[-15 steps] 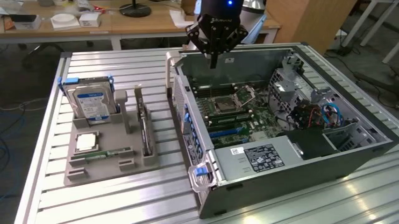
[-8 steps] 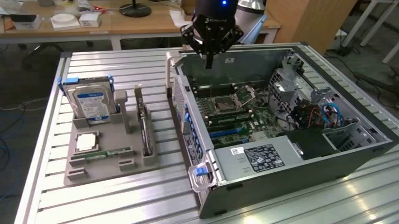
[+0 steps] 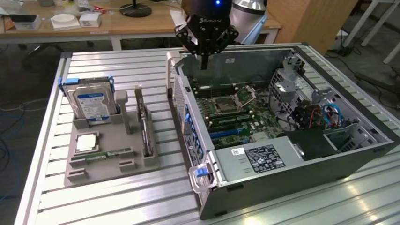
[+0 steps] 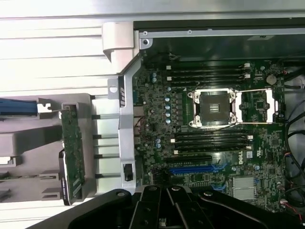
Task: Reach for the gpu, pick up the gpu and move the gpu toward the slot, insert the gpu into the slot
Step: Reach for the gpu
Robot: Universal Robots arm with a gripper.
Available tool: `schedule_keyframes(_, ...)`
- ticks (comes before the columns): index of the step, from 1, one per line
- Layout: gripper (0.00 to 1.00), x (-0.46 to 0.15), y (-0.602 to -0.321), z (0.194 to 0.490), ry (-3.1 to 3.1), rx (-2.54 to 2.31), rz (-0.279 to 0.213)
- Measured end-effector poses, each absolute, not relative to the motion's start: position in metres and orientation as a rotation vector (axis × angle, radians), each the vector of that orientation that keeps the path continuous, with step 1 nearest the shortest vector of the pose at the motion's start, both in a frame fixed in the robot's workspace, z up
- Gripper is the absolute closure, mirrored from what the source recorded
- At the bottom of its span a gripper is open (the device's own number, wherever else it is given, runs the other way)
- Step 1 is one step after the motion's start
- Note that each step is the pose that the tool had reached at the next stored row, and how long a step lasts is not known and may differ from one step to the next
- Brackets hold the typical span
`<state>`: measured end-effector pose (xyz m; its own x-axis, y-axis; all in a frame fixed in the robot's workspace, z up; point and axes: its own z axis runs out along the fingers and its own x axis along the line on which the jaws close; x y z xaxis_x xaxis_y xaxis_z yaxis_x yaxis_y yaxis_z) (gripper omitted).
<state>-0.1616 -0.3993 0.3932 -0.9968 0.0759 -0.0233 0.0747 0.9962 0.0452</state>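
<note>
Blue-labelled hard drive (image 3: 92, 104) upright in grey holder (image 3: 103, 171), memory stick (image 3: 109, 153), open computer case (image 3: 293, 180)

We see our tool (image 3: 203, 55) as matte black, built from angular linked bars with round pivot pins. Pale lettering (image 3: 211, 21) runs across its body, and a small blue light (image 3: 217, 3) glows above. Behind sits our arm's rounded silver-grey joint (image 3: 250, 5). In the wrist view the black linkages (image 4: 167, 210) look faintly glossy.
</note>
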Motion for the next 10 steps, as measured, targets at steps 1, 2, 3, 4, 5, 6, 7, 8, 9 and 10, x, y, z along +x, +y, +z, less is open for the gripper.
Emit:
schedule_keyframes(1,0.90,-0.163,-0.399,0.393,3.114,0.118,0.069)
schedule_keyframes(2,0.90,-0.165,-0.399,0.393,3.114,0.118,0.069)
schedule_keyframes(3,0.90,-0.167,-0.399,0.393,3.114,0.118,0.069)
schedule_keyframes(4,0.90,-0.168,-0.399,0.393,3.114,0.118,0.069)
schedule_keyframes(5,0.90,-0.170,-0.399,0.393,3.114,0.118,0.069)
schedule_keyframes(6,0.90,-0.171,-0.399,0.393,3.114,0.118,0.069)
schedule_keyframes(7,0.90,-0.173,-0.399,0.393,3.114,0.118,0.069)
schedule_keyframes(8,0.90,-0.175,-0.399,0.393,3.114,0.118,0.069)
schedule_keyframes(9,0.90,-0.177,-0.399,0.393,3.114,0.118,0.069)
schedule_keyframes(10,0.90,-0.178,-0.399,0.393,3.114,0.118,0.069)
